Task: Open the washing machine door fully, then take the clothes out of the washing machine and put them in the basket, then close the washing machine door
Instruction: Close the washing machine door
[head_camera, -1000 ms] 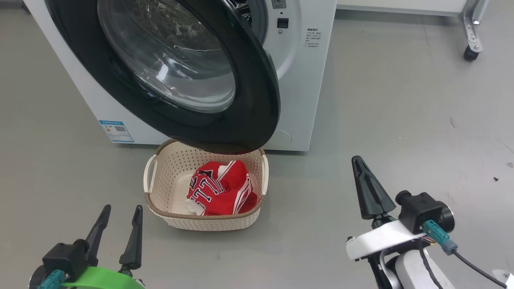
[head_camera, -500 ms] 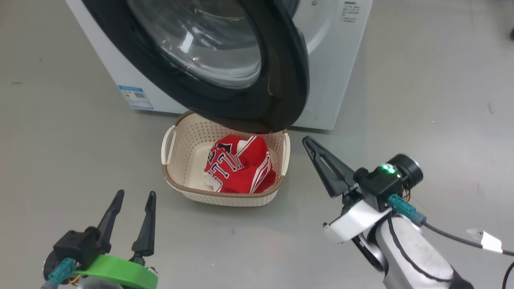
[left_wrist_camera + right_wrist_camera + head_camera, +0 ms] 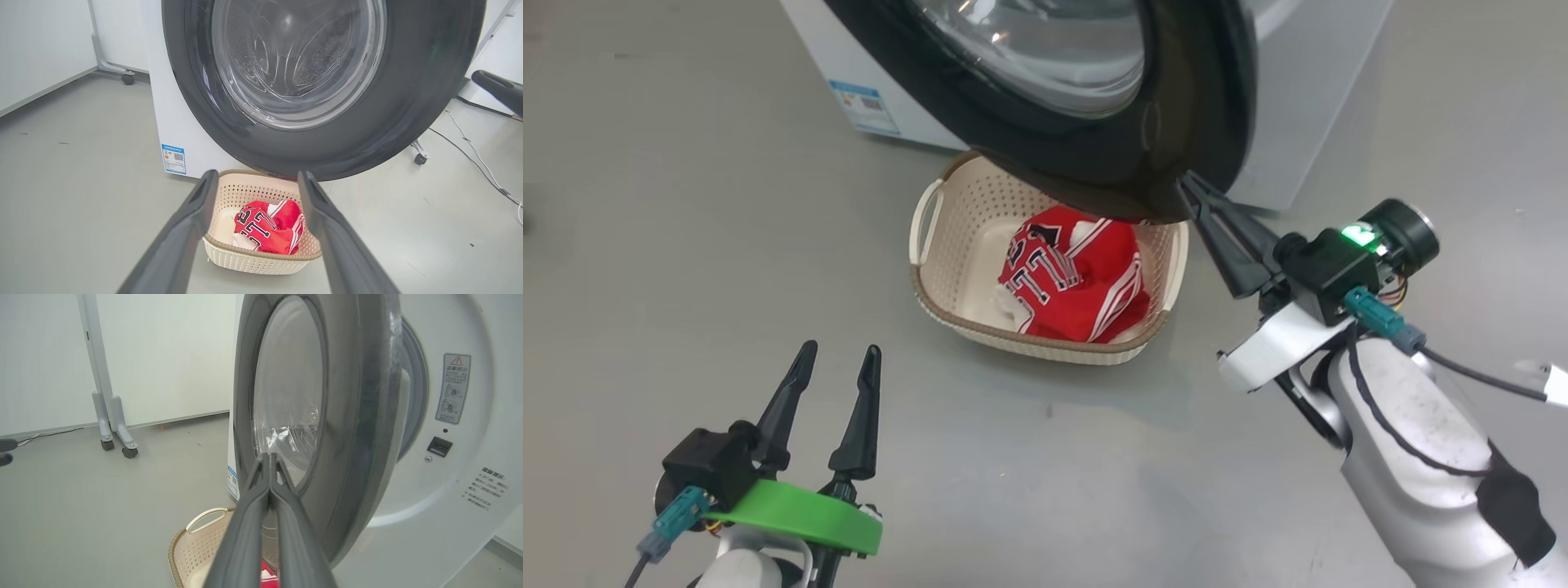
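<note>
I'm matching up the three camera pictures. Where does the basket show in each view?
Head view: basket at the centre, its far rim overlapped by the door.
Left wrist view: basket at lower centre, just below the door.
Right wrist view: basket at the bottom edge, left of centre, below the door.
Shared landmark: the door's dark rim, directly above the basket.

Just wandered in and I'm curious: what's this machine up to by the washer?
A two-armed robot is handling laundry. The red clothes lie in the basket below the open washing machine door. Its right gripper, shut, points at the door's rim, likely to push it closed; contact is unclear. The left gripper hangs open, empty, away from the basket.
</note>
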`<state>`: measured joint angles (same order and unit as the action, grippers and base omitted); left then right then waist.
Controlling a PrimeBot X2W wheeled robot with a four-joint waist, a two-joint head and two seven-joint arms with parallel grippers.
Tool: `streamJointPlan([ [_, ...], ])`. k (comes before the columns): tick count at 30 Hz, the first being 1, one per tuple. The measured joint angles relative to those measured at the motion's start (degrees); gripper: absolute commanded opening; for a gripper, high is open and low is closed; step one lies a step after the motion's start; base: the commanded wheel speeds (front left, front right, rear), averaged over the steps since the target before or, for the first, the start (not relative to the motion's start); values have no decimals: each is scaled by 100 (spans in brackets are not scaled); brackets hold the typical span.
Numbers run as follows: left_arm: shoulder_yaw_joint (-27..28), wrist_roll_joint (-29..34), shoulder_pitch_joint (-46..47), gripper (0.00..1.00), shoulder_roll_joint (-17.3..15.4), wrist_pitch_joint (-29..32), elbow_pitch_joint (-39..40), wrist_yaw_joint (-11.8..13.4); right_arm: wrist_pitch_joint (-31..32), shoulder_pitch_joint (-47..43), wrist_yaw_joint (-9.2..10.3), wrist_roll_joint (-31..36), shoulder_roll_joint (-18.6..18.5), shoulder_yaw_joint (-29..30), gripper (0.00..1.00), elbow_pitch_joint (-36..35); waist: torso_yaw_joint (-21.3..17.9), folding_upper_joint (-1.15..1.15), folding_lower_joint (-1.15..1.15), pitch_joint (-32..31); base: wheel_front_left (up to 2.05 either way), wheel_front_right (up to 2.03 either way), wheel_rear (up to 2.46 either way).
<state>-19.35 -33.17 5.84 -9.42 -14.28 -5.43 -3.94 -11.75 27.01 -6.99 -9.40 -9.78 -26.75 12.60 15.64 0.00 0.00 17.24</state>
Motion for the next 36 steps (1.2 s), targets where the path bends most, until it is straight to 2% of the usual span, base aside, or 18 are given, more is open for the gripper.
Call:
streamJointPlan([
  [14, 93, 12, 319, 100, 248, -1, -153, -99, 15, 640, 0, -20, -285, 269, 0, 390, 563, 0, 0, 631, 0, 0, 0],
  [26, 124, 89, 537, 100, 324, -1, -193, -193, -19, 1128, -2, -64, -363, 502, 0, 531, 624, 0, 0, 963, 0, 0, 0],
  [36, 101, 101, 744, 100, 448, -1, -259, -244, -23, 1535, 9, -62, -612, 802, 0, 650, 669, 0, 0, 1244, 0, 0, 0],
])
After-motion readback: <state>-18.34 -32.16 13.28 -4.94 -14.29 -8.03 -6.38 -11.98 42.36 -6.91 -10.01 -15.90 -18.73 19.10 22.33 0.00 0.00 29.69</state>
